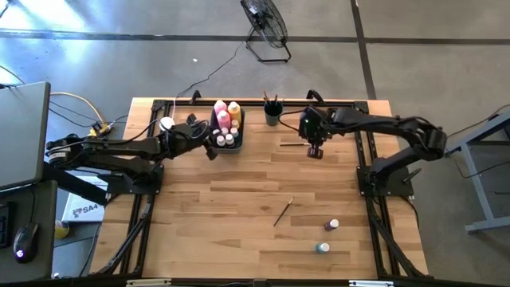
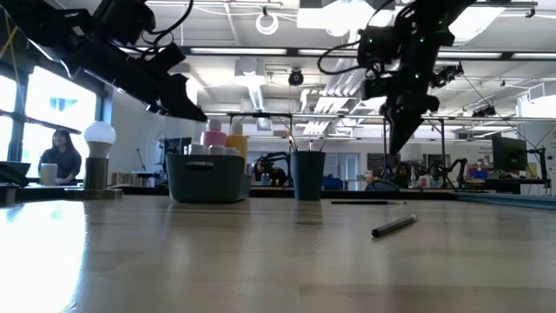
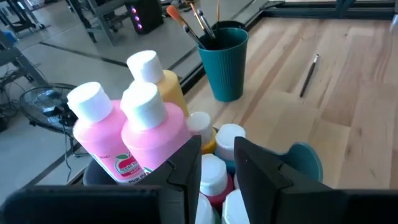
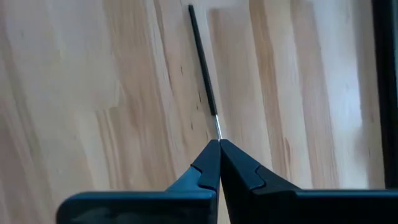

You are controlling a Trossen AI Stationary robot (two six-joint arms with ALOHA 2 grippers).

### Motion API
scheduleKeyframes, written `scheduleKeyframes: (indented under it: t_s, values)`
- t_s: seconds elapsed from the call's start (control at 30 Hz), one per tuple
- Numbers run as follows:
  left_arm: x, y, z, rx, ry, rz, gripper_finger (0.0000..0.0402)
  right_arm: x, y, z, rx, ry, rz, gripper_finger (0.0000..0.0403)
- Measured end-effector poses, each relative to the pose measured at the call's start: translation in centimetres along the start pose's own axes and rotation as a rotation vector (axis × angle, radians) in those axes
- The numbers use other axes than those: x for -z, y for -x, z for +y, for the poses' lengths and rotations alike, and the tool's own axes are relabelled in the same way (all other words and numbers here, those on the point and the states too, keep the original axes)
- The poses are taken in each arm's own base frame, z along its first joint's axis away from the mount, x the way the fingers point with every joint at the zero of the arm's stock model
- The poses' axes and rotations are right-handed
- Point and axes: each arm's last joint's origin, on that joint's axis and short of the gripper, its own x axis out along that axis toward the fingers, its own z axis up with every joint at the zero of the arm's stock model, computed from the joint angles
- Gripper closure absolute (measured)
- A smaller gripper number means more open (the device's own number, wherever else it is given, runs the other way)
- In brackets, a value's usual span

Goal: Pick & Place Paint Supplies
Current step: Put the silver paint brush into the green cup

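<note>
A dark bin (image 1: 226, 140) at the table's (image 1: 239, 199) back edge is crowded with two pink bottles (image 3: 149, 127), a yellow bottle (image 3: 163, 84) and small white-capped paints (image 3: 230, 138). The left gripper (image 1: 209, 150) hangs just over the small paints, its flat black fingers (image 3: 186, 165) narrowly parted with nothing between them. Just beside the bin stands a ribbed teal cup (image 3: 225, 62) bristling with brushes (image 3: 198, 22). The right gripper (image 1: 315, 151) hangs above the pale wood planks past the cup, fingers pressed together, holding nothing; a thin dark brush (image 4: 204, 62) lies flat below its tips. Another brush (image 1: 283, 212) lies mid-table, and two small paint bottles (image 1: 327, 236) stand near the front right, well apart from the bin. A white knob on a tan base (image 2: 98, 156) stands beside the left arm.
</note>
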Motion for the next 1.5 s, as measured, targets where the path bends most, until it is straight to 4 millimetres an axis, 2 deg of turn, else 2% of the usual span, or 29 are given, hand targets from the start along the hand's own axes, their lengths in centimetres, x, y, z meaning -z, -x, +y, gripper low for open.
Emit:
scheduleKeyframes:
  t_s: [0.27,0.57,1.07,1.17,1.4,1.5]
  values:
    - [0.2,0.0,-0.1,0.023,-0.001,0.022,0.0311,0.2,-2.7,-1.3,-0.093,-0.026,0.075,0.0401]
    - [0.2,0.0,-0.1,0.035,-0.001,0.021,0.0311,0.4,-6.1,-2.4,-0.104,-0.008,0.169,0.0401]
    - [0.4,0.0,-0.1,0.037,-0.006,0.043,0.0311,0.3,-6.4,-2.5,-0.074,0.041,0.171,0.0398]
    - [0.5,0.0,-0.1,0.037,-0.006,0.043,0.0311,0.3,-6.4,-2.5,-0.074,0.040,0.171,0.0377]
    - [0.5,0.0,-0.1,0.038,-0.005,0.043,0.0311,0.4,-6.4,-2.6,-0.053,0.041,0.185,0.0280]
    - [0.5,0.0,-0.1,0.037,-0.004,0.043,0.0311,0.5,-6.4,-2.7,-0.080,0.031,0.175,0.0261]
